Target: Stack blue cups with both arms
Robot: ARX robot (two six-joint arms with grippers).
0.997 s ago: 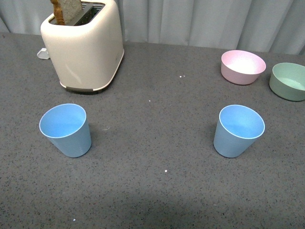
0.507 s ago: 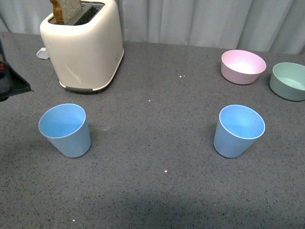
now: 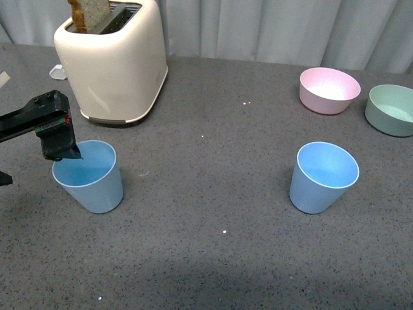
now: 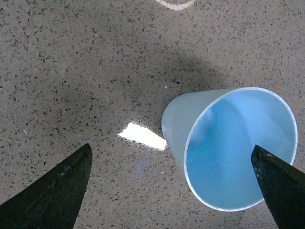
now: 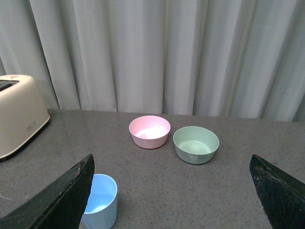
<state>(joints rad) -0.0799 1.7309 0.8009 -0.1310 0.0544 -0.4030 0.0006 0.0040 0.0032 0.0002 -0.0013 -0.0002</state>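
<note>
Left gripper (image 4: 170,147) wide open, empty, over left cup (image 3: 88,181) rim; right gripper (image 5: 171,157) wide open, empty. Upright, mouths up: left cup, right cup (image 3: 321,184).

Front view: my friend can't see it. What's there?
The open left gripper hovers at the rim of the left blue cup on a gray table. The right blue cup stands alone; toaster, pink bowl, green bowl behind.

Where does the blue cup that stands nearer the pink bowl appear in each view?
Front view: the blue cup stands right of centre, in front of the pink bowl.
Left wrist view: not in it; that is the other cup.
Right wrist view: blue cup in the foreground, pink bowl beyond it.
Shared landmark: the pink bowl.
</note>
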